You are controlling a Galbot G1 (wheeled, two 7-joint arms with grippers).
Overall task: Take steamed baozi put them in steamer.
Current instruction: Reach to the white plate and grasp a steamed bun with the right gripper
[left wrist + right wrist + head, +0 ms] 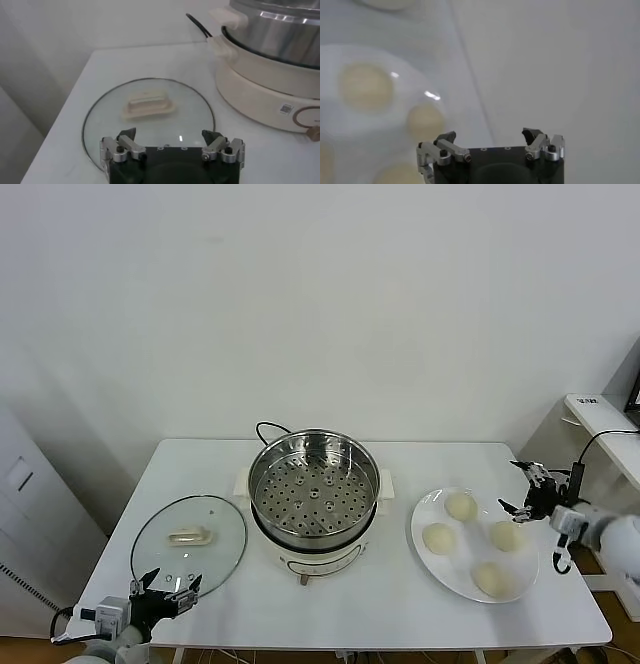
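Head view: right gripper (520,487) fingers spread, seemingly just beside plated baozi (505,536).

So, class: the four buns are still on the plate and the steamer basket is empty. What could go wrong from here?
1. The right gripper, open, sits at the plate's outer edge; reaching in, it may nudge the nearest baozi or the plate.
2. The buns look soft; a hard squeeze may dent them.
3. The steamer has a raised rim, so a low carry may clip it.
The left gripper waits by the glass lid.
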